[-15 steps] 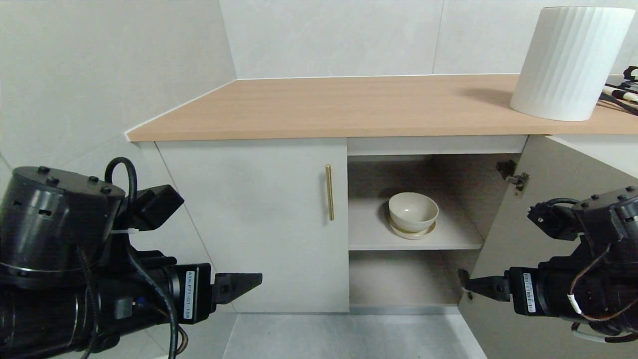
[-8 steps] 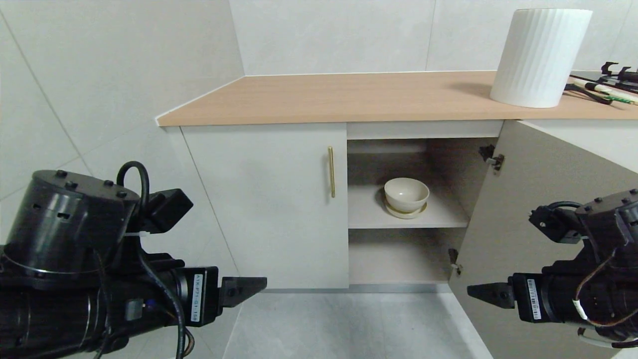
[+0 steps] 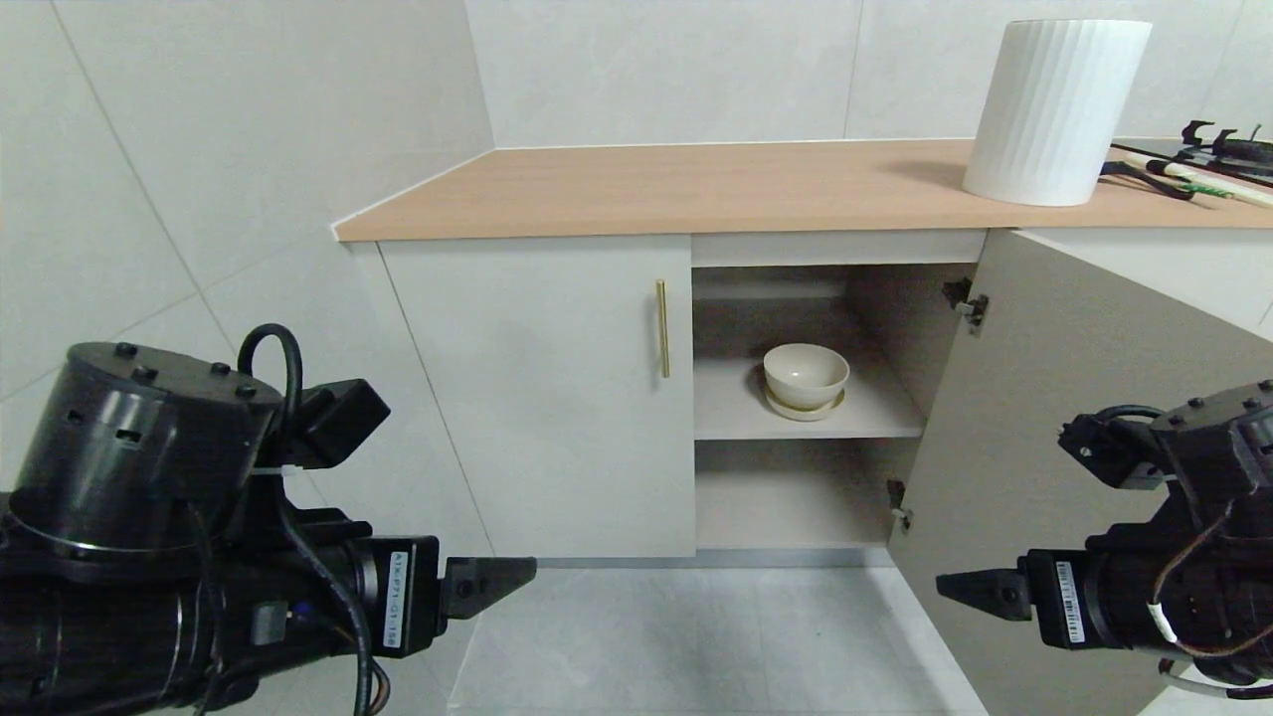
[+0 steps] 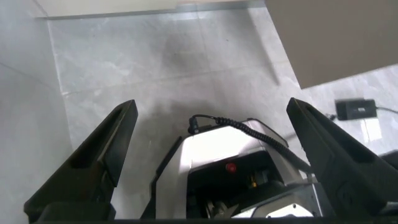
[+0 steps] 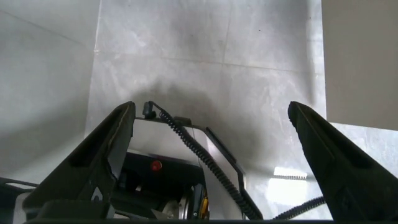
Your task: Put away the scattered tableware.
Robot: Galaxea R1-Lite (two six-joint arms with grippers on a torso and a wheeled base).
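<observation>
Head camera farther back than before: bowl on cabinet shelf; wrist views: left tool, right tool both apart

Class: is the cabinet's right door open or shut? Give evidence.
Open: the pale grey right door stands swung outward, exposing a cream ceramic bowl on the shelf.

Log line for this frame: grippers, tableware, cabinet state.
left gripper: open, empty | right gripper: open, empty | bowl: on saucer, upper shelf | right cabinet door: open

Wide apart, empty: left tool, right tool
</observation>
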